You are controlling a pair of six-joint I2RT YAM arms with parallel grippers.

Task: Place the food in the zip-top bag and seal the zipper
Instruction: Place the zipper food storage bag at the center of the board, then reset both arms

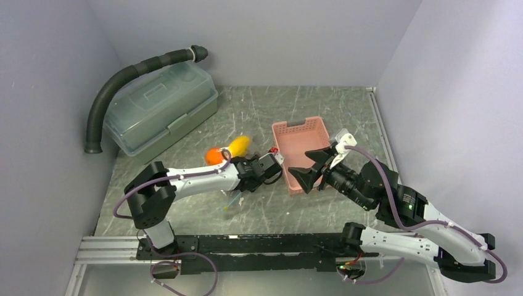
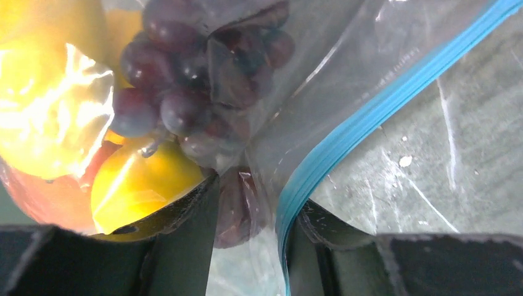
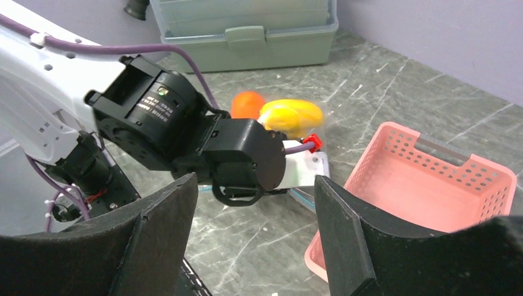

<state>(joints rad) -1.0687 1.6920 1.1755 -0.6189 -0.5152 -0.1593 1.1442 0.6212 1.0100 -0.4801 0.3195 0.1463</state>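
The zip-top bag is thin clear plastic film, glossy and creased; its zipper is a smooth teal plastic strip with fine ridges; the grape bunch and yellow fruit look smooth and shiny; the table is grey and stone-like, scuffed with white scratches; the basket is matt pink perforated plastic; the box is translucent plastic; the hose is matt black and ribbed.

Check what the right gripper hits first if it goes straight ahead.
The left arm's black wrist, centred between the right gripper's open fingers. Nothing seems to lie between them, though depth is unclear.
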